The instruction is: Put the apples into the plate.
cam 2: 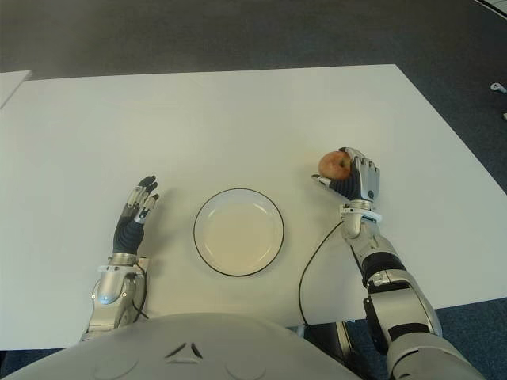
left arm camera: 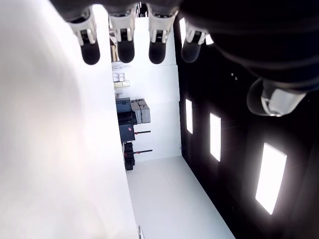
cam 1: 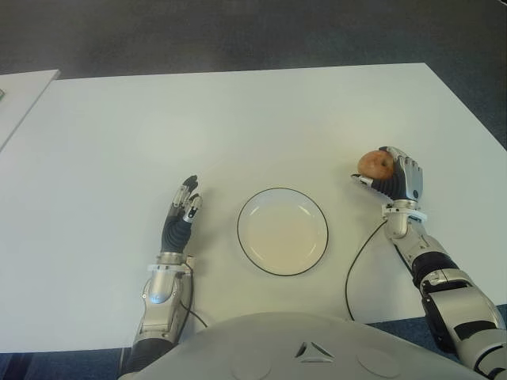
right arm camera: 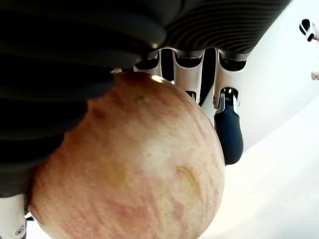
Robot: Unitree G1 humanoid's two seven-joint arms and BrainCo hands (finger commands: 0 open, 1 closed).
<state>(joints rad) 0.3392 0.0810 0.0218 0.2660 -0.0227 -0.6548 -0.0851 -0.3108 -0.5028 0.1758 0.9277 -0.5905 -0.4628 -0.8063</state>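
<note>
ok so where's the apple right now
The apple is gripped in the right hand, on the robot's right side of the white table, to the right of the empty plate.

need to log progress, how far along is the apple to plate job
Nothing is delivered yet: the plate holds no apple. In hand: the right hand grips one apple to the plate's right. The left hand shows open on the plate's left. Left: carry the apple over and release it.
</note>
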